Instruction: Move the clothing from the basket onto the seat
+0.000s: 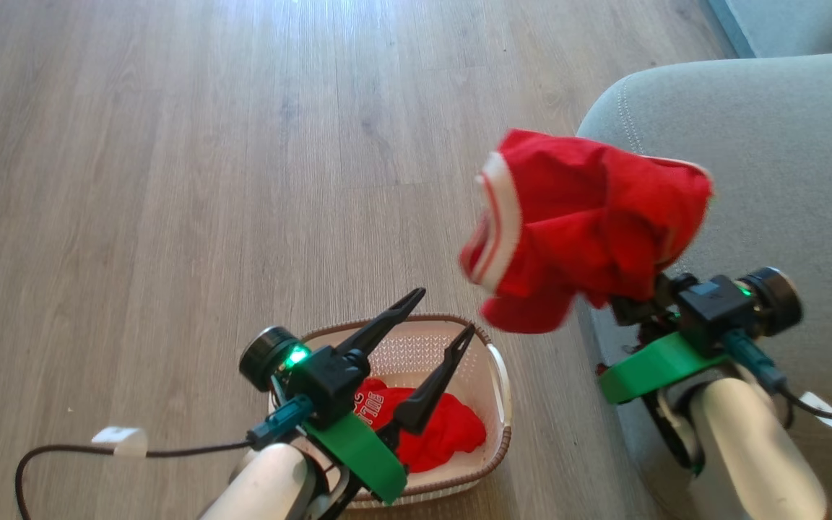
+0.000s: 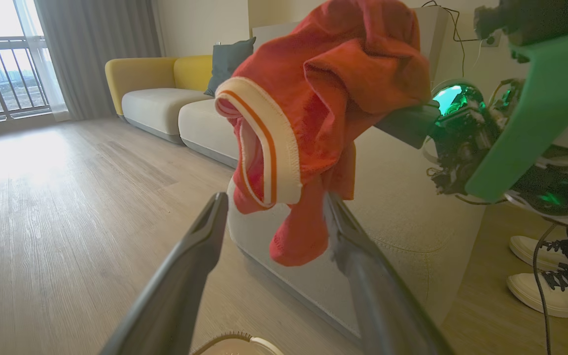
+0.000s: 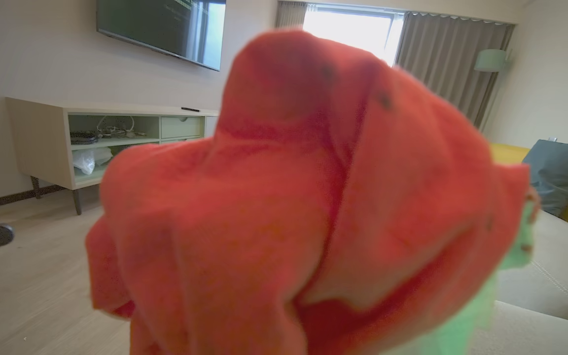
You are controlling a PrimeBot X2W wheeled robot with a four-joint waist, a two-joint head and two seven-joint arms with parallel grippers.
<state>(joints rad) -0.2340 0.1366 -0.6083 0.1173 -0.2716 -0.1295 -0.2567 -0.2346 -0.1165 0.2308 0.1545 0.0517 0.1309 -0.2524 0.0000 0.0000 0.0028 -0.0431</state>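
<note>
The left arm came up from the lower left of the head view, its pale forearm bent toward the middle. The left gripper (image 1: 446, 309) stood above the basket (image 1: 504, 393) with its 2 long dark fingers spread wide apart, and nothing was between them. In the left wrist view the 2 fingers pointed at the hanging cloth but did not touch it.

The right arm rose from the lower right of the head view, and the right gripper (image 1: 636, 303) pointed up and to the left. Its fingers were covered by the red garment (image 1: 589, 224). They were closed together inside the cloth, and the garment hung bunched over them in the air. It was soft and wrinkled, with a white striped band along 1 edge. It was at the middle right of the head view, partly before the rounded corner of the seat (image 1: 784, 144) and partly over the wooden floor (image 1: 170, 180). I could not tell if it touched the seat.

The seat was light grey-green fabric with a pale stitched seam.

The basket, at the bottom centre, was oval, of cream plastic with small holes in the sides and a brown rim. Inside it lay a second red garment (image 1: 438, 430), crumpled, with white lettering on it.
</note>
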